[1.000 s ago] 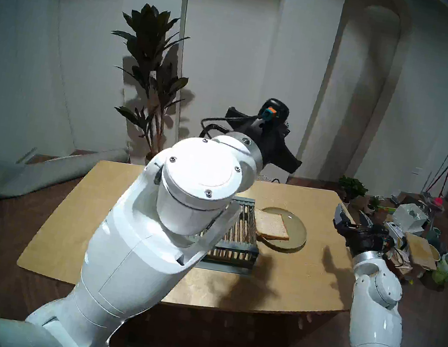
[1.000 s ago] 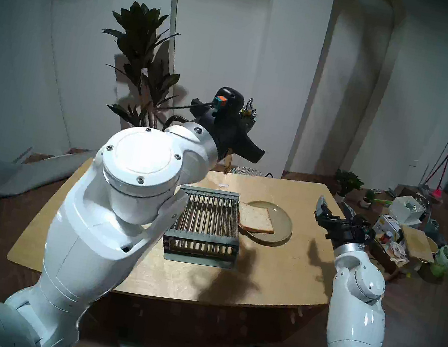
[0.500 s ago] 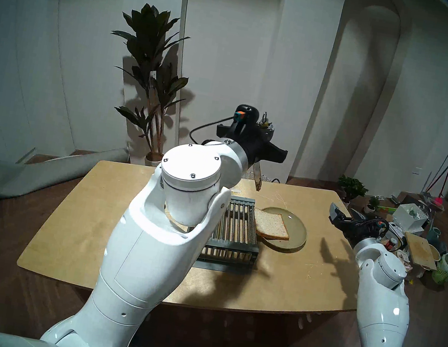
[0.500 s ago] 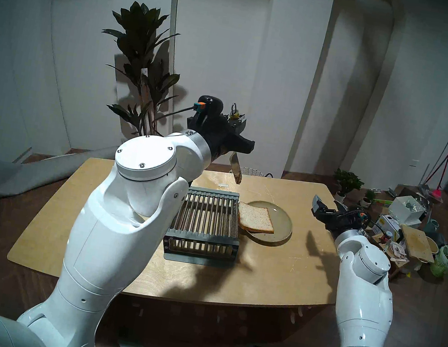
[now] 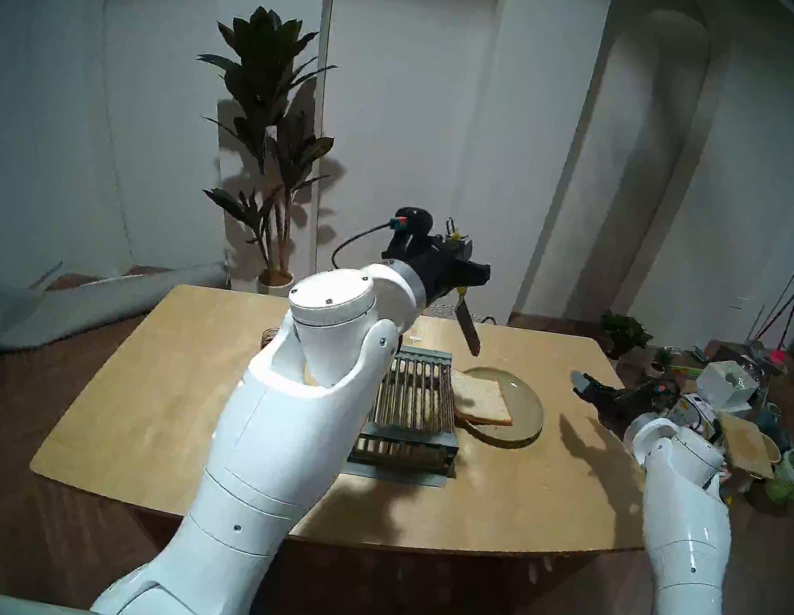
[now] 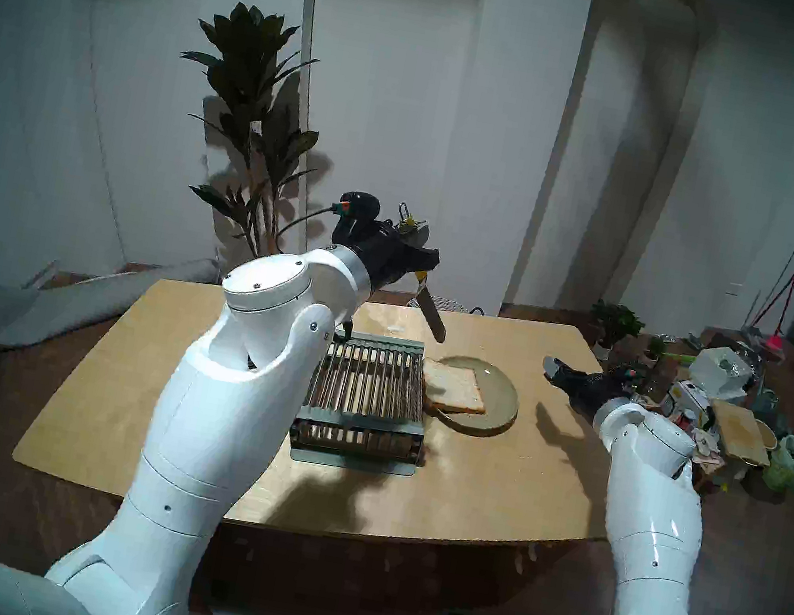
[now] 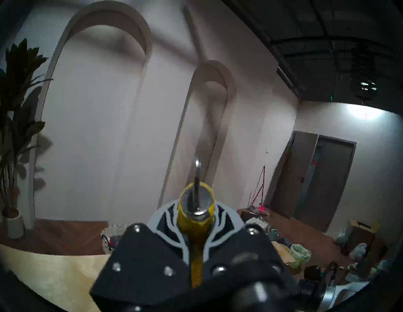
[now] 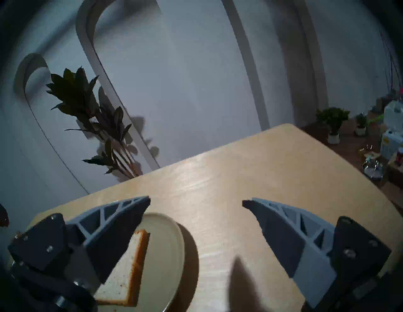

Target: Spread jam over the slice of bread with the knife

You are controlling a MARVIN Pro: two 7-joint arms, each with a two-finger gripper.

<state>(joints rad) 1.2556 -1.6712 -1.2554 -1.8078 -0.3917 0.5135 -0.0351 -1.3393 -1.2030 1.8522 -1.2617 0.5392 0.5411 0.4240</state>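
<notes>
On the tan worktop (image 5: 170,397), seen from the head's left eye, a grey barred rack (image 5: 412,406) sits mid-table. Touching its right side is an olive-green plate (image 5: 524,407) with the bread (image 5: 481,399) lying flat on its left half, one edge overhanging toward the rack. The left arm reaches in above the rack; its left pincer (image 5: 456,270) is clamped on the knife (image 5: 468,329), whose blade hangs down and slightly rightward in the air, tip above the plate's far rim and clear of the bread. The tip looks dark; whether that is jam cannot be told. The right pincer (image 5: 593,387) hovers over the worktop's right edge, well apart from the plate. A tall plant (image 5: 267,131) stands by the back wall.

From the head's right eye, the same layout: knife (image 6: 433,313) hanging from the left pincer (image 6: 416,255), bread (image 6: 455,387) on the plate (image 6: 499,400), rack (image 6: 365,388) beside it, right pincer (image 6: 566,374) off to the right.

From the left wrist, the knife's yellow handle (image 7: 196,220) stands pinched between the pressed-together fingers (image 7: 168,220), a metal ring on top.

From the right wrist, the right pincer (image 8: 196,202) is spread wide and empty, over bare worktop (image 8: 239,165). Behind its left finger (image 8: 113,220) lie the plate (image 8: 165,246) and the bread (image 8: 124,274).
</notes>
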